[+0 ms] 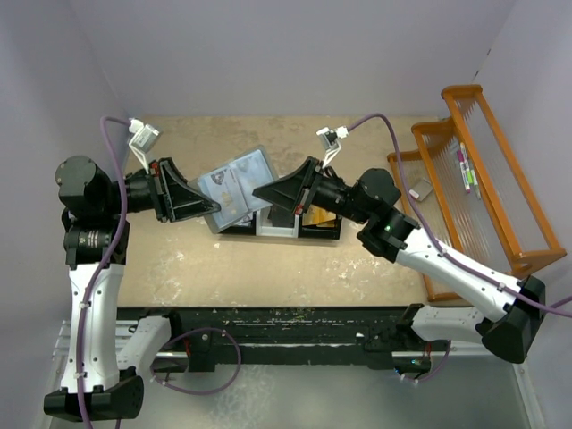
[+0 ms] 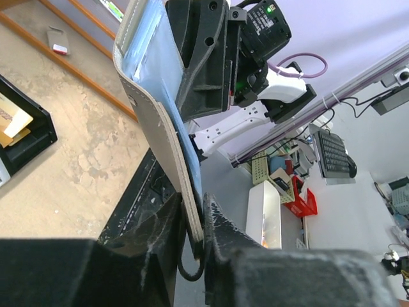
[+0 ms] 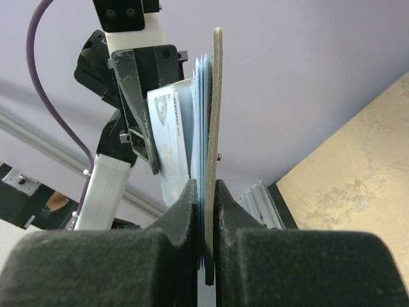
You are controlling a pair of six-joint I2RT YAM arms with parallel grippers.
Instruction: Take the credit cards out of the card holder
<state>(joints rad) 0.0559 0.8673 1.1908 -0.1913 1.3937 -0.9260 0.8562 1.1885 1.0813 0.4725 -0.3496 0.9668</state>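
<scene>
Above the middle of the surface (image 1: 179, 259), high over the tray (image 1: 268, 235), the holder (image 1: 234, 189) hangs in the air, pinched from both sides. The left fingers (image 2: 167, 236) are clamped on its stitched grey flap, and the right fingers (image 3: 182, 214) are pressed together on the opposite edge. The worry, as I see it, is that the left grip seems to have the flap rather than a card. A pull from there would likely drag the holder through the right fingers or wrench it open, and nothing would slide out. A half-caught card could also drop and miss the tray. The right wrist and top views show a white card (image 3: 171, 147) with an emblem standing out of the blue pockets, right against a left finger. Whether that card is also in the pinch I cannot tell. The left wrist view hides it behind the flap, yet it shows gold cards (image 2: 14, 121) lying in the tray. Only the top view shows the holder directly above that tray.
</scene>
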